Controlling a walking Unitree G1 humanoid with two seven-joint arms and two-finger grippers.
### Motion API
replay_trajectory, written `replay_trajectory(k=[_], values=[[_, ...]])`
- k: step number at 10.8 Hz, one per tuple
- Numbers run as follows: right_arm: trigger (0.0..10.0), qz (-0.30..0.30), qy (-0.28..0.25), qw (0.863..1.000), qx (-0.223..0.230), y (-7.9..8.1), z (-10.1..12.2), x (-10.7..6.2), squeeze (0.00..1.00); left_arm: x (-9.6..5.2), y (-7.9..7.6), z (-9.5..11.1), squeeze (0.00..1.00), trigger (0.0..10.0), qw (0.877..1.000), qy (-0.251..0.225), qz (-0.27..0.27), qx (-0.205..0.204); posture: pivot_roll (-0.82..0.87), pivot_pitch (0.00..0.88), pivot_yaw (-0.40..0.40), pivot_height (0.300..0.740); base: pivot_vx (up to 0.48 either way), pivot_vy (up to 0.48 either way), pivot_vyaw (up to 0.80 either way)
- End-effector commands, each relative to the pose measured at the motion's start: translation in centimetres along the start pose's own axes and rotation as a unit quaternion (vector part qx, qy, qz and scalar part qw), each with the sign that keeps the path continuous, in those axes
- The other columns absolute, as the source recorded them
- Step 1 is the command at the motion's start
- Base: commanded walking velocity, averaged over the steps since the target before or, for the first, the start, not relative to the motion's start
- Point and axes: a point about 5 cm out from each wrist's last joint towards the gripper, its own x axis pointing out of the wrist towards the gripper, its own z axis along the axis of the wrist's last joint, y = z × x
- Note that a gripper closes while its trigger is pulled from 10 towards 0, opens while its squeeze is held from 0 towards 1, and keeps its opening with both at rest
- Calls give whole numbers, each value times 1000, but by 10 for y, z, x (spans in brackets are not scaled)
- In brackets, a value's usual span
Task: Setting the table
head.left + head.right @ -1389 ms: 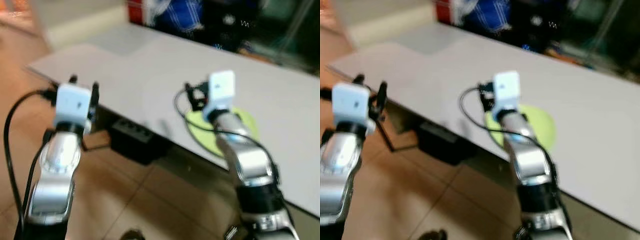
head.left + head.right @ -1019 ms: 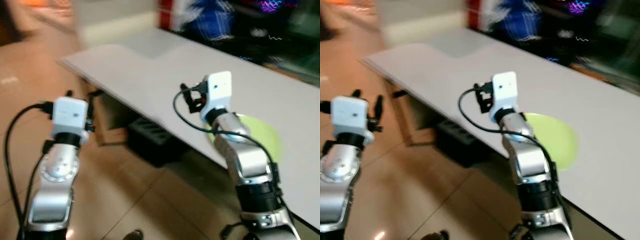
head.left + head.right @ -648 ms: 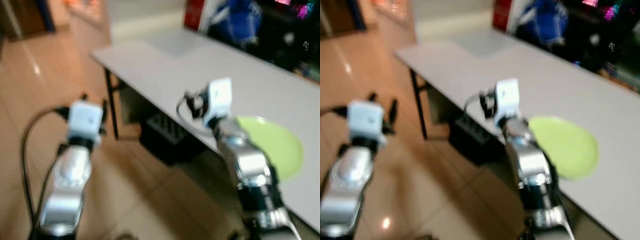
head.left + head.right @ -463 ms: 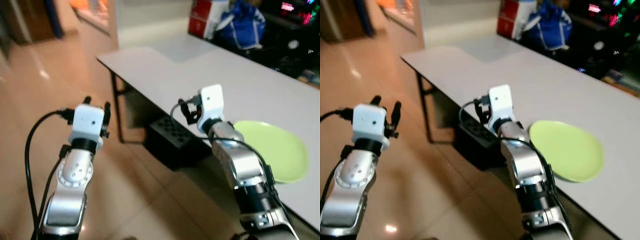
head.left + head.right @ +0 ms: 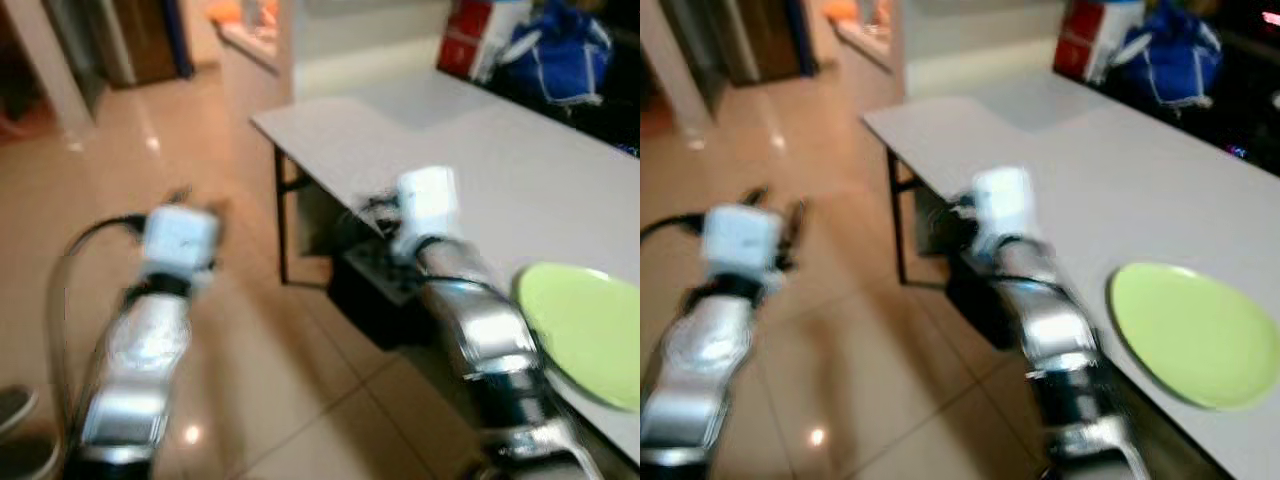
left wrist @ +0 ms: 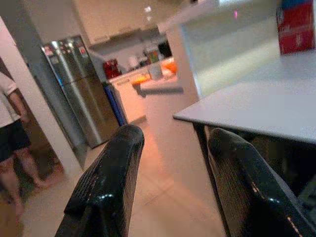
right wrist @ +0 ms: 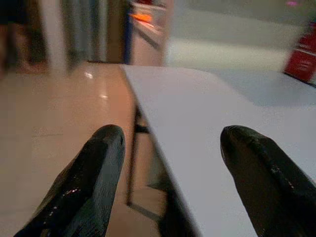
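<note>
1. Two silver arms reach forward in the head views, both blurred; the left arm occupies the lower left of the frame over the tan tiled floor (image 5: 300,380), the right arm runs from lower right toward the centre.
2. Left end effector (image 6: 173,163): in the left wrist view its two black fingers (image 6: 111,177) stand well apart with nothing between them. It is raised over open floor, pointing past the corner of the surface toward a kitchen area.
3. Right end effector (image 7: 173,173): in the right wrist view its fingers (image 7: 94,173) are spread wide and hold nothing. It hangs at the near edge of the surface, well short of the corner.
4. Surface (image 5: 1090,170): a long pale grey top running from the upper centre to the right edge of the head views, on dark legs.
5. Green plate (image 5: 1195,335): round, lime green, lying flat on the surface at the right of the frame, close to the near edge. It lies to the right of the right arm's forearm and is apart from both end effectors.
6. Red box (image 5: 1080,45) and blue bag (image 5: 1170,55): at the far side of the surface, upper right of the frame, side by side.
7. Dark crate-like object (image 5: 375,285): on the floor beneath the surface, centre of frame; detail is too blurred to identify.
8. Steel refrigerator (image 6: 81,84): upper left of the left wrist view, beside a counter with orange items.
9. Person (image 6: 12,133): partly visible at the left edge of the left wrist view, in a white top and dark shorts.
</note>
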Motion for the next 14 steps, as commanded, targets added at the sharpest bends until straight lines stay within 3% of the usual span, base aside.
replay_trajectory(k=[1, 4, 6, 14], values=[[10000, -14, 8, 1000, -9, -11, -4, -6, 0, -1, -10, 3, 0, 10000, 1000, -5, -14, -7, 10, 0, -33, 740, 368, 0, 0], [10000, 8, -2, 1000, -13, -5, -2, -5, 0, -3, -9, 3, 0, 10000, 1000, -3, -7, -9, 15, 0, -30, 740, 373, 0, 0], [10000, 15, -7, 1000, 11, -4, -5, -8, 0, -5, -7, 9, 0, 10000, 1000, -7, 1, -12, 46, 0, -75, 740, 386, 0, 0], [10000, 26, -23, 999, 40, 4, -5, -7, 0, -9, -1, 12, 0, 10000, 1000, -9, -3, 11, 75, 0, -75, 740, 382, 0, 767]])
